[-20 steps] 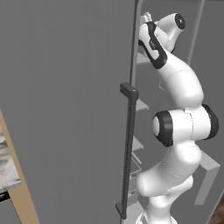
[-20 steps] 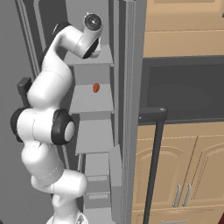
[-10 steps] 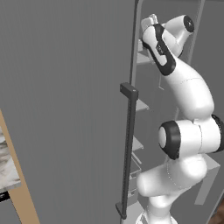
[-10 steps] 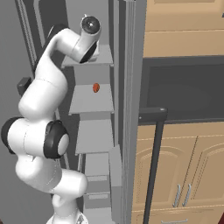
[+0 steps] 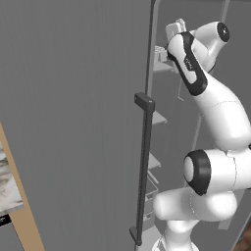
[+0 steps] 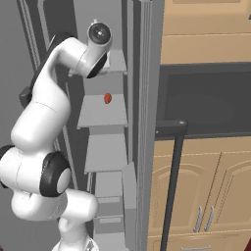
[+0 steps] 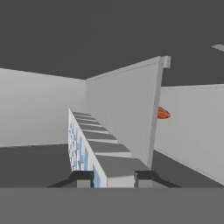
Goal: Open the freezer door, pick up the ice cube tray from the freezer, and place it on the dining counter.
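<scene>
The freezer door [image 5: 73, 122], a tall grey panel with a black bar handle [image 5: 143, 166], stands swung open. My arm reaches up to the upper shelves of the freezer [image 6: 104, 113]. In the hand view my gripper [image 7: 114, 177] is shut on the near end of the ice cube tray [image 7: 94, 148], a white tray with pale blue cells that runs away from the fingers. The left base view shows the hand [image 5: 174, 28] high by the door edge, with a pale bit of the tray [image 5: 160, 53] beside it. The dining counter [image 5: 7, 182] shows as a marble strip at far left.
A small orange thing [image 6: 107, 98] lies on a middle freezer shelf and shows again as the orange thing [image 7: 162, 113] in the hand view. Right of the freezer is a dark panel, with tan cabinet doors [image 6: 211, 191] below it.
The elbow has dropped and swung outward while the hand stays by the upper shelf. The gripper has kept its hold on the tray.
</scene>
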Robot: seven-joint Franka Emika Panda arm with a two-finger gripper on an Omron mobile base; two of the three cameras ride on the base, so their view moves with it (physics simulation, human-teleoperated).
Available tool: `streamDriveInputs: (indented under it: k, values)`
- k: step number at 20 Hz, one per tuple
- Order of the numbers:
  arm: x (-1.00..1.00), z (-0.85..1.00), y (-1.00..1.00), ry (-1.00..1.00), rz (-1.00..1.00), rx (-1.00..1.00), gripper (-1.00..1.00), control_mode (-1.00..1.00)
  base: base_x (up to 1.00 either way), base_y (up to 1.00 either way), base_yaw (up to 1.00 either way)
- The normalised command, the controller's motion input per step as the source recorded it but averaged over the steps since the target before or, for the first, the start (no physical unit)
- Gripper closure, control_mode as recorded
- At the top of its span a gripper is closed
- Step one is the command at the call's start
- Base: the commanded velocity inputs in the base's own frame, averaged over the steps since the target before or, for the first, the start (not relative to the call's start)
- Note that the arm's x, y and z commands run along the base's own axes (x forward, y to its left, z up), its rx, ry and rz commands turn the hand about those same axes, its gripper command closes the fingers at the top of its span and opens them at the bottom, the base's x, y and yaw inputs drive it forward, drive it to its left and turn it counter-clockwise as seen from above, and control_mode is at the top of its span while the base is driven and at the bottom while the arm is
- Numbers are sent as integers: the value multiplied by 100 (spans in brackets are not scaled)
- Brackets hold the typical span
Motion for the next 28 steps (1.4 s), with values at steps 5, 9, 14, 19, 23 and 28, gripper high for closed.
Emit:
streamDriveInputs:
  k: [5, 9, 14, 19, 23, 28]
  values:
    - [-44, 0, -13, 0, -7, 1, 100, -100, 0, 0, 0]
    - [-49, 0, -1, 0, -6, 0, 100, -100, 0, 0, 0]
    - [-53, 0, 0, 0, -6, 2, 100, -100, 0, 0, 0]
    - [-54, 0, 0, 0, -5, 1, 100, -100, 0, 0, 0]
    - [-51, 0, 0, 0, -2, 0, 100, -100, 0, 0, 0]
    - [-49, 0, 0, 0, -3, 1, 100, -100, 0, 0, 0]
